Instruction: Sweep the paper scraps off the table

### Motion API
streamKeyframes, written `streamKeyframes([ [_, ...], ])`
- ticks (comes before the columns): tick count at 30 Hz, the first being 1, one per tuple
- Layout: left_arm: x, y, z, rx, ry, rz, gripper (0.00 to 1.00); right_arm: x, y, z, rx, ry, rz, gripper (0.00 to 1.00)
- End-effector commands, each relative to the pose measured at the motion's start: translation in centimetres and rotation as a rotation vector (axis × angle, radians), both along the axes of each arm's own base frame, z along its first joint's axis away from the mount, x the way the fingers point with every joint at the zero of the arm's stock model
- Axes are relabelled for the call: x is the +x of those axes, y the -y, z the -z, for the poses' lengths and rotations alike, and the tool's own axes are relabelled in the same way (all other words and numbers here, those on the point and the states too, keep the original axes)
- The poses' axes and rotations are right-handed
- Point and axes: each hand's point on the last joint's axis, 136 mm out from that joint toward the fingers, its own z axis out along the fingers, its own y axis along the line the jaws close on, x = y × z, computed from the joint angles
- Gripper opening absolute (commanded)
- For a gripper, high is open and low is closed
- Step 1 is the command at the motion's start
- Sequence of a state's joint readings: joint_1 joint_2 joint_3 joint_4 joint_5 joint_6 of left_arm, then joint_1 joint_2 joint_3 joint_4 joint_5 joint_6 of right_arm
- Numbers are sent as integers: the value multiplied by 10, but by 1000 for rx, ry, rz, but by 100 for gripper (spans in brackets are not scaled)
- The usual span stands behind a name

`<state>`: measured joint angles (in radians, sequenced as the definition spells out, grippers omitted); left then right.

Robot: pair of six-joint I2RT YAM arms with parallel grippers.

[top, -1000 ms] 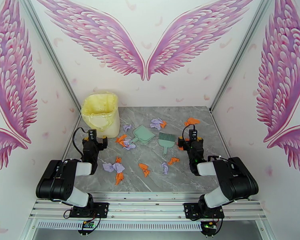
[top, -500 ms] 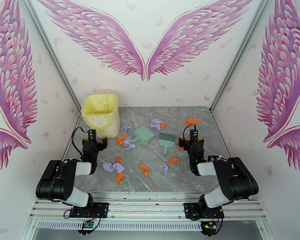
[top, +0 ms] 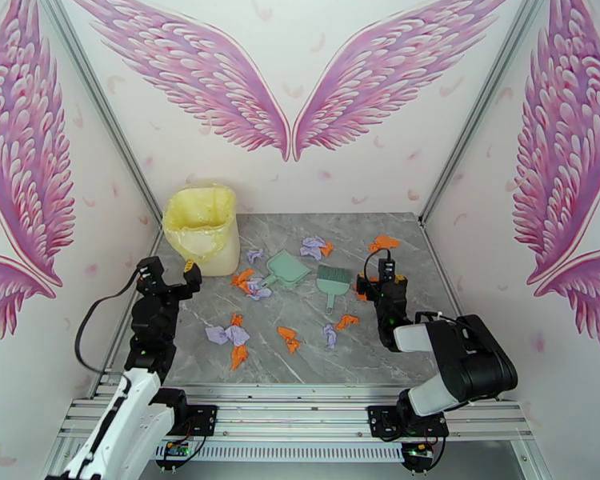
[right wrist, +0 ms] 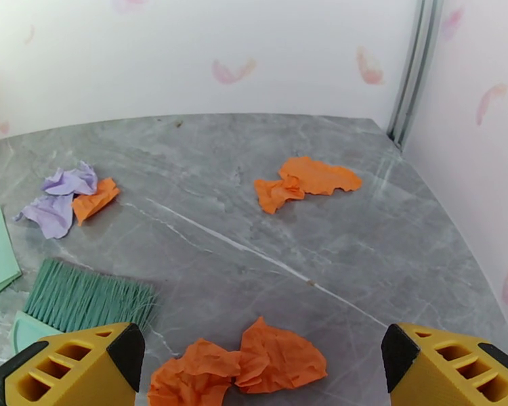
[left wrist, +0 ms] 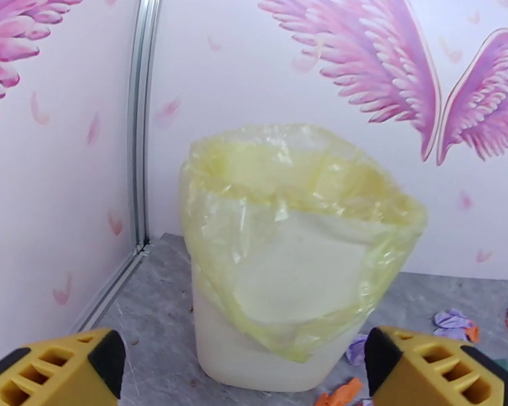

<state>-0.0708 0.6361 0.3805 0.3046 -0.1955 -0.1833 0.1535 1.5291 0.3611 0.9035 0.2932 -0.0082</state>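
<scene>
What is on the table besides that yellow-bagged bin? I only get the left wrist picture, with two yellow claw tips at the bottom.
Observer: A mint-green dustpan and a matching brush lie untouched to the right of the bin.
Visitor: Is there much paper about?
Observer: About a dozen orange and lavender paper scraps are spread across the table.
Visitor: And the other claw?
Observer: The right claw stands open, with a crumpled orange scrap lying just ahead of it.

You have the lined bin (top: 202, 230) blocking the far-left corner (dustpan (top: 286, 268) and brush (top: 332, 280) sit midway); open counter (top: 300, 366) runs along the near edge
</scene>
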Motion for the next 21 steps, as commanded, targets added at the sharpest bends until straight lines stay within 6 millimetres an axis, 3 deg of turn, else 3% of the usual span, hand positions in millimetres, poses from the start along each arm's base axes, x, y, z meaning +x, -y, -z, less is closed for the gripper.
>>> streamKeyframes([
  [1,-11,5,19,-56,-104,19,99,-2,7,-31,-37,11,76,99],
  [5,-10,20,23,-62,-130,70,99,-22,16,-67,137,-10,156,99],
  [7,-9,16,26,-124,-155,32,99,-36,18,-72,285,-76,217,99],
  [11,-4,18,27,-175,-186,36,99,-54,-12,-84,363,-223,54,99],
  [14,1,21,37,-172,-217,45,99,-68,-26,-82,412,-349,39,100],
  [21,15,23,85,-156,-353,32,99,-85,-73,-65,264,-585,15,99],
])
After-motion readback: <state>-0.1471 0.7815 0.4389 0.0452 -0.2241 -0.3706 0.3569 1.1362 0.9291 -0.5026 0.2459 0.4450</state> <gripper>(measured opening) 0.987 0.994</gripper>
